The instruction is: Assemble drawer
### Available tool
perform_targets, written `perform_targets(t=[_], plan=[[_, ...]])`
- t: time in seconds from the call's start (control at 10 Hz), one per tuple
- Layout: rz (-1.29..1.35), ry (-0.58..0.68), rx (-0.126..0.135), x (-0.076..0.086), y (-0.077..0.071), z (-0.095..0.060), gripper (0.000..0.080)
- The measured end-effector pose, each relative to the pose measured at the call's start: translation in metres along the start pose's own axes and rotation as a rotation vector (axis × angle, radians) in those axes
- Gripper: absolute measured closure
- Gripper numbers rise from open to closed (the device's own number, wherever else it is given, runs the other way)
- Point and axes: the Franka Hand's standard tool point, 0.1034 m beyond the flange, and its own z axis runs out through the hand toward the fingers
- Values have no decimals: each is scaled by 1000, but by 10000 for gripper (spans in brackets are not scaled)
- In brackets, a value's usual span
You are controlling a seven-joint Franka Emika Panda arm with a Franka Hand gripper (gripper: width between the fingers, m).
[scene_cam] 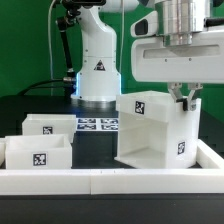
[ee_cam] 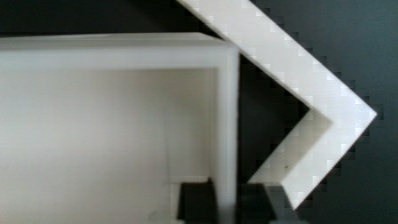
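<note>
On the black worktop point(scene_cam: 92, 150), as seen in the exterior view, the casing point(scene_cam: 150, 135) of the drawer stands upright toward the exterior view's right, with its open face turned to the camera and a square tag on its side wall. The end effector point(scene_cam: 184, 100) hangs from the arm directly above the casing's right-hand top edge. Its fingers reach down onto that edge and straddle the wall. Two shallow trays sit toward the exterior view's left, well apart from the casing. The rear tray point(scene_cam: 48, 124) and the front tray point(scene_cam: 38, 155) stand just beside each other, and each carries a square tag on its facing wall. A long low white rail point(scene_cam: 100, 181) runs along the front of the scene, close to the front tray and the casing. The marker board point(scene_cam: 95, 125) lies flat between the rear tray and the casing, in front of the white arm base point(scene_cam: 97, 70). From the wrist view, the casing point(ee_cam: 107, 120) fills most of the frame as a pale interior bounded by one thin wall seen edge-on. That wall passes between the two dark fingers point(ee_cam: 196, 205) of the end effector point(ee_cam: 231, 200), which is pinching the wall from both sides. Beyond the wall, the rail point(ee_cam: 294, 70) appears as an angled white corner piece against the dark worktop point(ee_cam: 356, 40). Whether the casing touches the rail cannot be determined.
</note>
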Motion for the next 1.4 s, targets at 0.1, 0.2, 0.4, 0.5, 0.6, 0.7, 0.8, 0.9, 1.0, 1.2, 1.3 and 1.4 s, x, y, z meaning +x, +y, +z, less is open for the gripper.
perform_targets(t=[0.1, 0.2, 0.4, 0.5, 0.6, 0.7, 0.8, 0.9, 1.0, 1.2, 1.3, 1.4], plan=[[66, -2, 0, 1, 1, 0, 762], [117, -4, 2, 2, 1, 0, 762], [228, -22, 12, 6, 2, 0, 762], [328, -37, 27, 11, 2, 0, 762], [389, -46, 36, 16, 1, 0, 762], [492, -59, 46, 19, -4, 0, 762], [550, -70, 53, 21, -11, 0, 762], [575, -79, 51, 22, -18, 2, 762], [576, -83, 52, 26, -27, 2, 762], [579, -82, 67, 38, -43, 4, 762], [583, -85, 67, 41, -49, 4, 762], [589, -101, 44, 41, -48, 4, 762]])
